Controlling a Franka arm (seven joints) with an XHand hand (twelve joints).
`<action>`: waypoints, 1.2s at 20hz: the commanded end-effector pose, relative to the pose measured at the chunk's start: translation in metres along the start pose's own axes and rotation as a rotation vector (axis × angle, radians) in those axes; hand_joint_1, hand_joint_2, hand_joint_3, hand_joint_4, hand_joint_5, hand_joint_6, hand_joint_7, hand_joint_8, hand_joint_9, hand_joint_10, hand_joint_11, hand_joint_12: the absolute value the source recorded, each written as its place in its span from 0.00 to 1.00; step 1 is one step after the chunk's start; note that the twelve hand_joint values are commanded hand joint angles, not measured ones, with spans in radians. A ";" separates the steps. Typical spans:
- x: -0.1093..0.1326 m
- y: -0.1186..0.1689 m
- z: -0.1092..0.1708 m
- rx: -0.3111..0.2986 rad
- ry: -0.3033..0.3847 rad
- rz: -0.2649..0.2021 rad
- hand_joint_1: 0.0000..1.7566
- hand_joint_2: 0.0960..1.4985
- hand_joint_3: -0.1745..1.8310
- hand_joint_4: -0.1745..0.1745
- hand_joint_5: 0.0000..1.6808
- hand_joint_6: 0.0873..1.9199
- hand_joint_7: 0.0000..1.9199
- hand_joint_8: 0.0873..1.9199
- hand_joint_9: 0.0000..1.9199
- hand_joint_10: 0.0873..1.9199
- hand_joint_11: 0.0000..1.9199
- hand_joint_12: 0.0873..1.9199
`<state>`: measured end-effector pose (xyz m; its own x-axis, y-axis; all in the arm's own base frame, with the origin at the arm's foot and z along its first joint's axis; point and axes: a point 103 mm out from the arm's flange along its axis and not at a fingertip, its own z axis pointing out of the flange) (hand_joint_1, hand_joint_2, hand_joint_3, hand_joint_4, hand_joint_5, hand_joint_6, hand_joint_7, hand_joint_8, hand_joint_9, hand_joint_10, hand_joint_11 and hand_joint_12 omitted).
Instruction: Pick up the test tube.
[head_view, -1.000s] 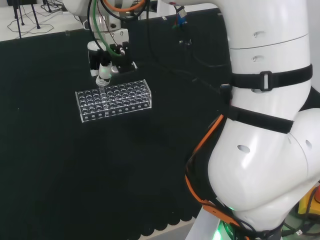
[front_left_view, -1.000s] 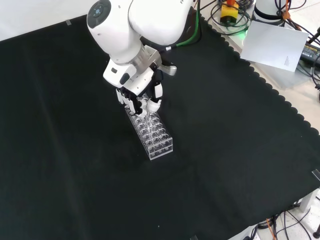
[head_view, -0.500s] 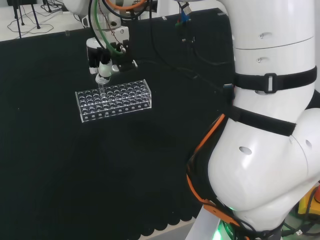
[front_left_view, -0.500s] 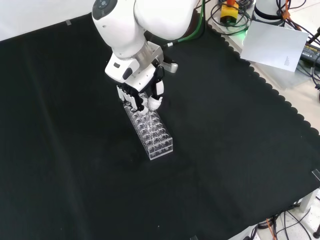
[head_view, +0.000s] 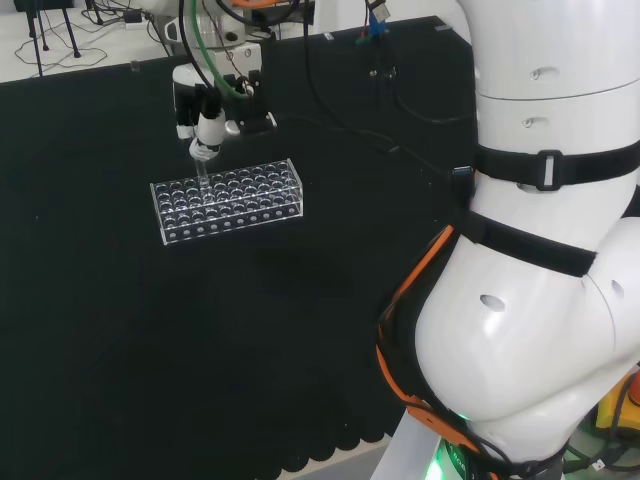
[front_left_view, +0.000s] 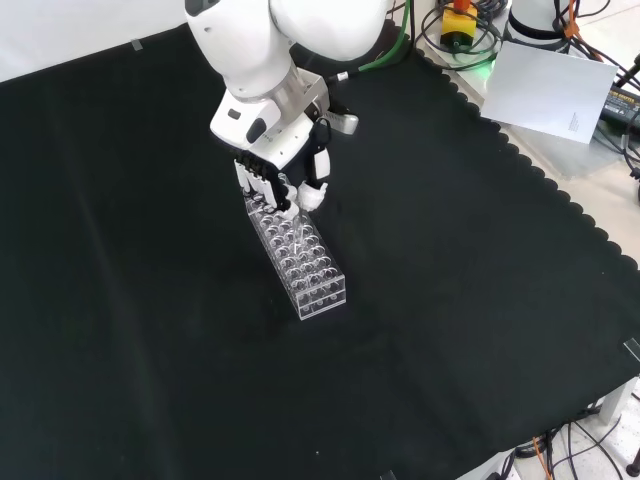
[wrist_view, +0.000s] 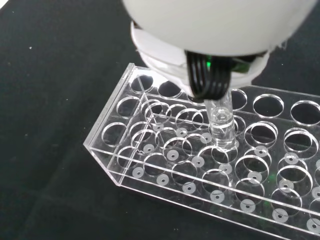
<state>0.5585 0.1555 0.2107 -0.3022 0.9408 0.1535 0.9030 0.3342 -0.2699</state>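
A clear plastic rack (head_view: 227, 200) with rows of round holes lies on the black cloth (head_view: 150, 330). The hand (head_view: 205, 125) hovers just above its far left end in the head view, fingers curled and pinched on a clear glass test tube (head_view: 201, 172). The tube hangs upright, its lower end still among the rack's holes. In the front view the hand (front_left_view: 285, 180) stands over the upper end of the rack (front_left_view: 298, 255). The wrist view shows the test tube (wrist_view: 222, 125) up close, rising out of a hole of the rack (wrist_view: 200, 165) beneath the hand (wrist_view: 210, 30).
The arm's big white links (head_view: 540, 250) fill the right of the head view. The cloth's scalloped edge (front_left_view: 560, 190) runs down the right of the front view, with a white sheet (front_left_view: 555, 90) and cables beyond it.
The hand has risen a little with the test tube pinched in it, drawing the tube upward out of the rack. The rack has stayed in place.
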 end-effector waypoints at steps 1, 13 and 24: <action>0.000 -0.009 -0.012 -0.009 0.015 -0.011 0.83 0.26 0.51 0.00 0.87 0.16 0.82 0.15 0.76 0.11 0.62 0.57; -0.003 -0.023 -0.046 -0.036 0.033 -0.022 0.82 0.31 0.46 0.00 0.86 0.03 0.80 0.21 0.74 0.17 0.61 0.57; -0.014 -0.049 -0.083 -0.102 0.071 0.003 0.82 0.32 0.45 0.00 0.87 0.02 0.80 0.22 0.73 0.18 0.61 0.57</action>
<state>0.5500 0.1342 0.2828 -0.3010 0.9314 0.2049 0.9187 0.3408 -0.1996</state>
